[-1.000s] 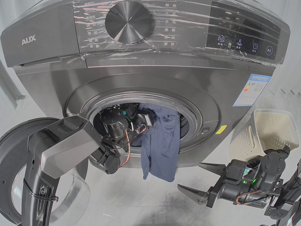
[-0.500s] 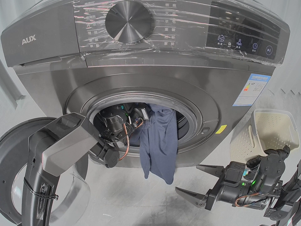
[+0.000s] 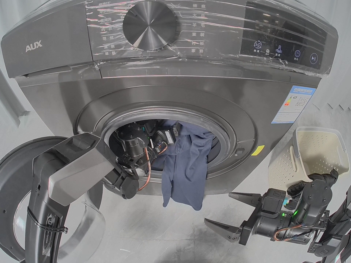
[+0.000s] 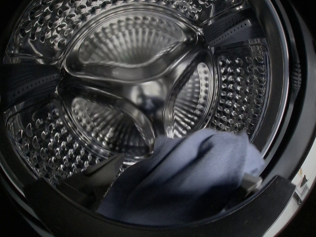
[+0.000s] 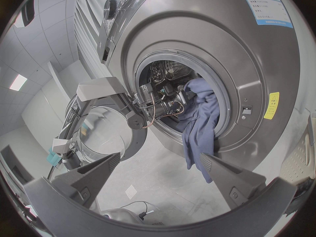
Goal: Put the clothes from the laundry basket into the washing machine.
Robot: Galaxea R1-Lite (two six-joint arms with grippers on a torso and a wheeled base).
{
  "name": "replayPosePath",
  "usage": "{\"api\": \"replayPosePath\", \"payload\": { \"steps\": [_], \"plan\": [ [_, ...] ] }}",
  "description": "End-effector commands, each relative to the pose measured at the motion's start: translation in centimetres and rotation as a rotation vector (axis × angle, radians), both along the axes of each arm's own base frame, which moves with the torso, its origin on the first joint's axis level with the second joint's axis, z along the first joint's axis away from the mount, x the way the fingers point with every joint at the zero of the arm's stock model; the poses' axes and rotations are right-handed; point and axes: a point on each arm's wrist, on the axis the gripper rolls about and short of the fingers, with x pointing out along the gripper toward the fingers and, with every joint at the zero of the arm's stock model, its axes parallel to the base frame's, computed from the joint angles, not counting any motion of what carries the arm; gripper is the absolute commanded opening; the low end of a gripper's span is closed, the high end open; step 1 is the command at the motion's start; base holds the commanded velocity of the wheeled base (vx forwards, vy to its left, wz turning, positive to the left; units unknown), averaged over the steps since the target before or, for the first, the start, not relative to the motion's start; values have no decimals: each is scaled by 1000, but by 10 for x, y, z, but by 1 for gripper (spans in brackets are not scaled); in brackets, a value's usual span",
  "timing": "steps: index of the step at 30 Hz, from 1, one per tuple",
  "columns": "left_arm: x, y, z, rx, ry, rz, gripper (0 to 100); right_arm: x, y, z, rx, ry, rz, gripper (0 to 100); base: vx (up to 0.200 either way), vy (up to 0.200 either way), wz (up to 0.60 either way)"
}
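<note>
A blue garment (image 3: pixel 186 165) hangs over the lower lip of the washing machine's round opening (image 3: pixel 234 136), its upper part inside the steel drum (image 4: pixel 131 50) and its tail dangling down the front. My left gripper (image 3: pixel 174 130) is inside the opening, opening at the garment's upper end; the bunched cloth (image 4: pixel 191 175) covers most of its fingers. My right gripper (image 3: pixel 219 208) hovers open low to the right, in front of the machine with nothing in it. In the right wrist view the garment (image 5: pixel 200 122) hangs beyond the spread right gripper (image 5: pixel 158 157).
The machine's door (image 3: pixel 14 187) stands swung open on the left. A cream perforated laundry basket (image 3: pixel 318 154) stands on the floor at the right, beside the machine and behind my right arm. Grey floor lies in front of the machine.
My left gripper has opened at the garment's top; the hanging tail has shifted slightly. My right gripper has barely moved.
</note>
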Motion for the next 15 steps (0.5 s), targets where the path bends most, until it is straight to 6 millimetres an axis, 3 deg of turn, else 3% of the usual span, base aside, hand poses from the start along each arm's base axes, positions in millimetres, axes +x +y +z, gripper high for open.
{"api": "replayPosePath", "payload": {
  "steps": [1, 15],
  "plan": [
    [-13, 3, -6, 29, 71, -15, 100, 1, 0, -1, -3, 2, -1, 100, 0, 0, 0],
    [-46, 17, -21, 128, 224, -86, 100, 1, 1, -2, -7, 4, 3, 100, 0, 0, 0]
  ]
}}
